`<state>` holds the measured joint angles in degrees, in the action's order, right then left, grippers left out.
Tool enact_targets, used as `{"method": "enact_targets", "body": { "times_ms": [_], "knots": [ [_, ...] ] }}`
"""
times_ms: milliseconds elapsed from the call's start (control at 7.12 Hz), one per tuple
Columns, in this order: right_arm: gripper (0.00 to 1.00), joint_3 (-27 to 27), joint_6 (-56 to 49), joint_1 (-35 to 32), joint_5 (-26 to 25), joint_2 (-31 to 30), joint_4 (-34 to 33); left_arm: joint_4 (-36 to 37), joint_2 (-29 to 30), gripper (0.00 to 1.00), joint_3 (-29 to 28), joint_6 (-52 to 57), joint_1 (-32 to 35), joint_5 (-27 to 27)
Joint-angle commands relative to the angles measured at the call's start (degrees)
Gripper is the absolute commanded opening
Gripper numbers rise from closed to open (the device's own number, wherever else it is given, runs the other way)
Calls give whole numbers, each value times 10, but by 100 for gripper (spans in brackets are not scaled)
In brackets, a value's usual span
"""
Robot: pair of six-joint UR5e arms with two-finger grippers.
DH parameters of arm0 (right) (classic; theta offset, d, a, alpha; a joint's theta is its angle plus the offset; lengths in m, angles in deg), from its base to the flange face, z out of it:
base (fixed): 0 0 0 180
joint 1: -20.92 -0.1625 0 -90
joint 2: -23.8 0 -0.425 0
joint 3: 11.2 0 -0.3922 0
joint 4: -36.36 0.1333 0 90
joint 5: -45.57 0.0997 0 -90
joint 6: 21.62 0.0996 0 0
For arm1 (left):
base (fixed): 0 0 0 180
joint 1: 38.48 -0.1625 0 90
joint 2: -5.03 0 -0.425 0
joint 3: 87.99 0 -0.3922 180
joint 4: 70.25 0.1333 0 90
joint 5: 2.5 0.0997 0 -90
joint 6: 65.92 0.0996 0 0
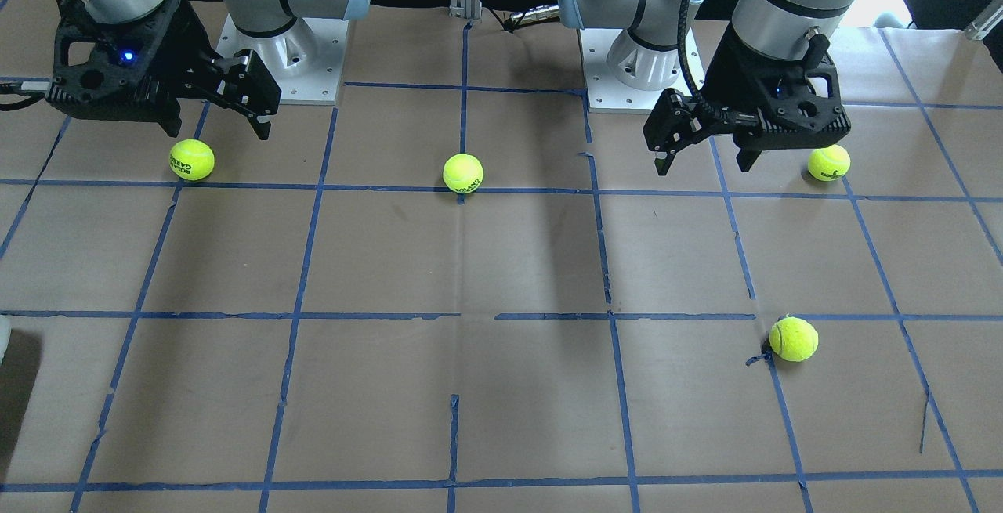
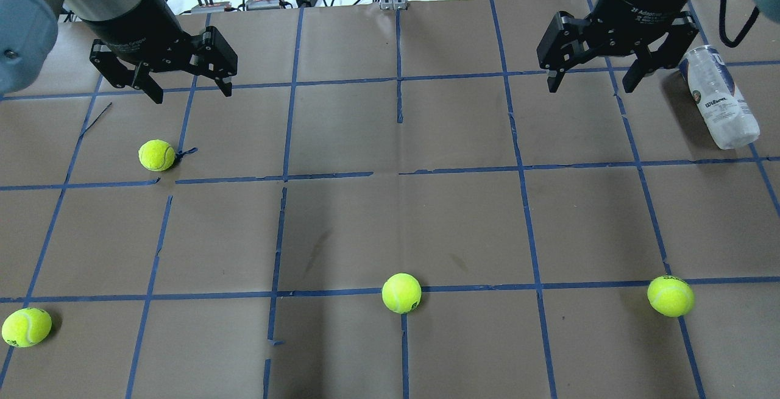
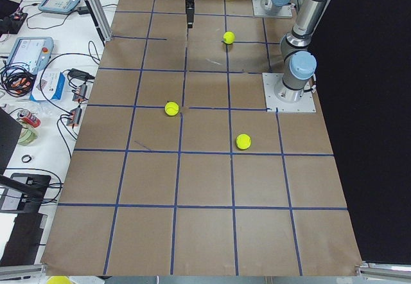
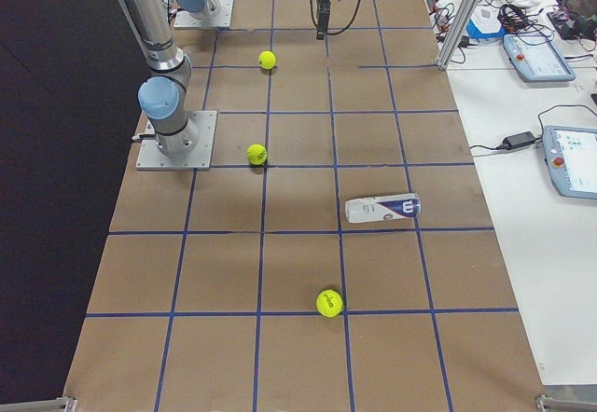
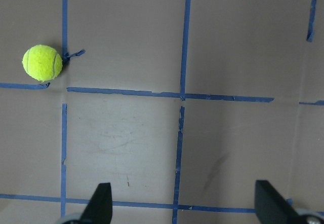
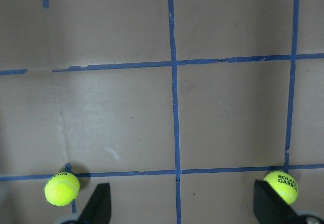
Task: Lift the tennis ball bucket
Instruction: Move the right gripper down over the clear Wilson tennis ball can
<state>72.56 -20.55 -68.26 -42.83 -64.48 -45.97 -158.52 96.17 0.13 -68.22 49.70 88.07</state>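
The tennis ball bucket (image 2: 720, 98), a clear tube with a white and navy label, lies on its side at the far right of the table. It also shows in the exterior right view (image 4: 382, 209). My right gripper (image 2: 590, 88) hangs open and empty above the table, beside the bucket and apart from it. It also shows in the front view (image 1: 215, 133) and in its wrist view (image 6: 183, 206). My left gripper (image 2: 192, 94) is open and empty above the far left of the table, also seen in the front view (image 1: 703, 167) and in its wrist view (image 5: 185, 206).
Several yellow-green tennis balls lie loose on the brown paper with blue tape lines: one (image 2: 156, 155) near my left gripper, one (image 2: 26, 327) at near left, one (image 2: 401, 293) at near centre, one (image 2: 670, 295) at near right. The arm bases (image 1: 282, 66) stand at the robot's edge.
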Motion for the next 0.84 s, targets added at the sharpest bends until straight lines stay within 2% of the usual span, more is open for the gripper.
{"method": "enact_targets", "body": {
  "times_ms": [0, 281, 561, 702],
  "knots": [
    [100, 0, 2, -19, -4, -1, -1, 1, 0, 100, 0, 0, -1, 0],
    [100, 3, 2, -29, -11, 0, 1, 2, 0, 100, -6, 0, -1, 0],
    [100, -24, -4, 25, 0, 22, -6, 6, 10, 100, -11, 0, 0, 0],
    [100, -47, -15, 46, -9, 53, -7, 6, 18, 100, -12, -3, 0, -3]
  ]
}}
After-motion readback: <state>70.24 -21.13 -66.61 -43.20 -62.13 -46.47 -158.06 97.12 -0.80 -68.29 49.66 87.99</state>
